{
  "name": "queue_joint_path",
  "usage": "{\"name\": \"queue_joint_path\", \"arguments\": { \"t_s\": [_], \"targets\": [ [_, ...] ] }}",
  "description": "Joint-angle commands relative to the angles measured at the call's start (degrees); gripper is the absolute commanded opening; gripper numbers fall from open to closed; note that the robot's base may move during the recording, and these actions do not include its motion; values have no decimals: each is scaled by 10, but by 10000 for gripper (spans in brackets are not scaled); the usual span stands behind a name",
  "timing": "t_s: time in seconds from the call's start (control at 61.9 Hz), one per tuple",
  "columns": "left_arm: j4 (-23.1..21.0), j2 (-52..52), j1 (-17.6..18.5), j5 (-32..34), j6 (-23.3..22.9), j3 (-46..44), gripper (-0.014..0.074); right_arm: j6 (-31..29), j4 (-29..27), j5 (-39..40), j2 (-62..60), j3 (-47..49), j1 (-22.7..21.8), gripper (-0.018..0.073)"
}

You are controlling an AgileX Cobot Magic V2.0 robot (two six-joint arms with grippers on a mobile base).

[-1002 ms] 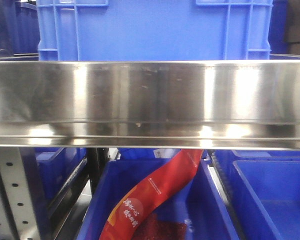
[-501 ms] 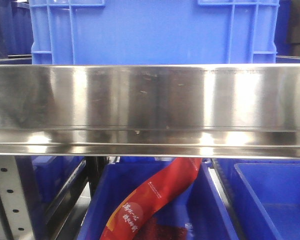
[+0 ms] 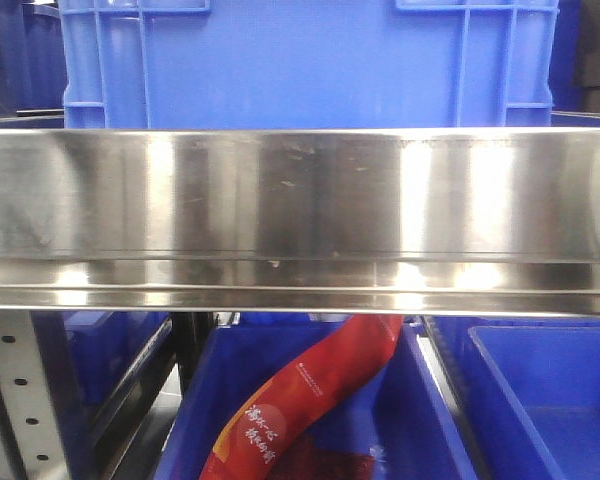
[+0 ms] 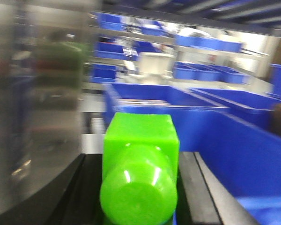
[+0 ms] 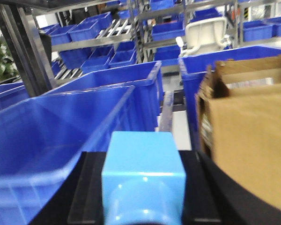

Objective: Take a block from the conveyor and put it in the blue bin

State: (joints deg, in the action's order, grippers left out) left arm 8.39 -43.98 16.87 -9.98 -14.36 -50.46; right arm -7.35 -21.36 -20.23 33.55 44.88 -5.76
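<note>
In the left wrist view, my left gripper (image 4: 139, 190) has a bright green part (image 4: 139, 164) with a square body and a rounded end; black fingers (image 4: 82, 187) are on both its sides. A blue bin (image 4: 225, 140) lies just ahead and to the right of it. My right gripper (image 5: 143, 192) has a light blue part (image 5: 143, 164) of the same shape. A large blue bin (image 5: 51, 140) stands close on its left. The conveyor is out of view.
The front view is filled by a steel shelf rail (image 3: 300, 210), with a blue crate (image 3: 310, 60) above and lower blue bins (image 3: 540, 400), one holding a red packet (image 3: 310, 400). A cardboard box (image 5: 248, 140) is right of the right gripper. Racks of blue bins (image 5: 107, 42) stand behind.
The front view shifted a little a second ago, with the steel rail dropping slightly in frame, and has since held still.
</note>
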Motion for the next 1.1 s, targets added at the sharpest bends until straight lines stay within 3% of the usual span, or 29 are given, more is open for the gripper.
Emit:
{"name": "queue_joint_path", "arguments": {
  "t_s": [0.0, 0.226, 0.404, 0.517, 0.614, 0.711, 0.824, 0.986, 1.083],
  "targets": [
    [-2, -52, 43, 13, 4, -46, -111, -2, -5, 14, 54, 42, 20, -162],
    [-2, -177, 109, 36, 4, -137, -111, -3, -4, 24, 196, 152, 125, -162],
    [-2, -255, 115, 42, 4, -186, -111, -3, 19, 55, 315, 227, 197, -162],
    [-2, -295, 115, 42, 4, -213, -111, -3, 84, 64, 387, 271, 230, -162],
    [-2, -324, 115, 43, 4, -226, -111, -3, 126, 66, 442, 302, 242, -162],
    [0, -349, 115, 53, 4, -229, -106, -3, 127, 66, 488, 323, 242, -153],
    [11, -366, 115, 53, 4, -229, 14, -3, 127, 68, 511, 328, 242, -32],
    [11, -369, 115, 51, 4, -229, 376, -3, 127, 75, 512, 328, 242, 339],
    [11, -369, 115, 48, 4, -229, 445, -3, 127, 79, 512, 328, 242, 424]
  ]
}}
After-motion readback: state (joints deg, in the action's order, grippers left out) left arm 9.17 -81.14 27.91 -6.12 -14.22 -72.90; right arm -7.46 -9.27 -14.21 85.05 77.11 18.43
